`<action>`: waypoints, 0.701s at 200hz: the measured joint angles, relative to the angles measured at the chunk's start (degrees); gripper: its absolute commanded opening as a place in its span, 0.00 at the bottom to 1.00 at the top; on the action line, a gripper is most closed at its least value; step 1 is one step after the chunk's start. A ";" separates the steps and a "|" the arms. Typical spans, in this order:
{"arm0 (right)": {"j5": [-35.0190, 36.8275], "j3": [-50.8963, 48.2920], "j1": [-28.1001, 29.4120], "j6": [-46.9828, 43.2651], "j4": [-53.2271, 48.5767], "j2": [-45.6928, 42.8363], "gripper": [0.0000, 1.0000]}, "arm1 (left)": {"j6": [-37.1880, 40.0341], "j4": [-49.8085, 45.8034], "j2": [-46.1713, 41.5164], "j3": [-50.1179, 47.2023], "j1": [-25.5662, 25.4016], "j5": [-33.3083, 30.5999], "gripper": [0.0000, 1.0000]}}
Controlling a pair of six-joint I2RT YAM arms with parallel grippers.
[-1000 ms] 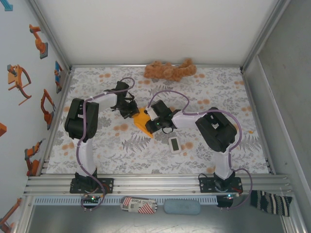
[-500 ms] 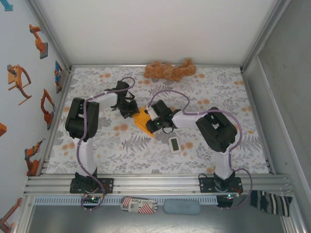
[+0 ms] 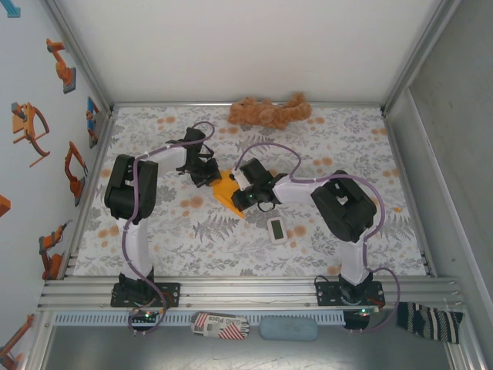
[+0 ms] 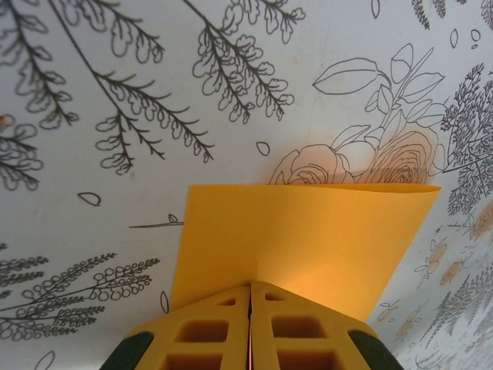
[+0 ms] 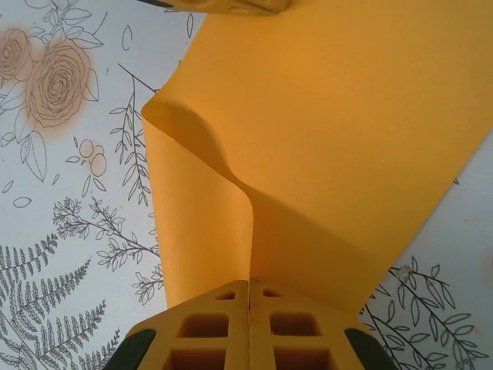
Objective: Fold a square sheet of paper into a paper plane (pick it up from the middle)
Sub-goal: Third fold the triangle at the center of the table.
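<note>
So that the paper (image 3: 224,193) bows into a fold, I hold it at the middle of the table (image 3: 347,150), left gripper (image 4: 250,289) clamped tight on its left edge, right gripper (image 5: 249,284) likewise on its right.

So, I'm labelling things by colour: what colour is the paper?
Plain orange, no print. The paper shows best in the right wrist view.

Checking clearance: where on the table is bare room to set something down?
Free: the far-right corner between the plush toy and the right wall; the near strip between the arm bases, nearer than the white device. Crowded: the middle, where both arms' jaws pinch the square sheet of paper.
</note>
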 measured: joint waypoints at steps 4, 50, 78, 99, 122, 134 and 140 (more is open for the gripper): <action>0.07 0.00 0.00 0.00 -0.02 -0.11 0.00 | 0.00 0.00 0.00 0.00 0.00 0.00 0.09; 0.63 0.00 0.00 0.00 -0.11 -0.42 0.00 | 0.17 -0.24 0.13 0.20 0.00 0.02 0.09; 0.85 0.00 0.00 0.00 -0.11 -0.42 0.00 | 0.20 -0.37 0.15 0.31 0.00 0.02 0.09; 1.01 0.00 0.00 0.00 -0.13 -0.42 0.00 | 0.20 -0.42 0.22 0.35 0.00 0.04 0.09; 1.01 0.00 0.00 0.00 -0.13 -0.42 0.00 | 0.20 -0.46 0.24 0.37 0.00 0.07 0.09; 0.98 0.00 0.00 0.00 -0.13 -0.42 0.00 | 0.20 -0.46 0.24 0.39 0.00 0.09 0.09; 0.96 0.00 0.00 0.00 -0.13 -0.42 0.00 | 0.20 -0.46 0.24 0.39 0.00 0.11 0.09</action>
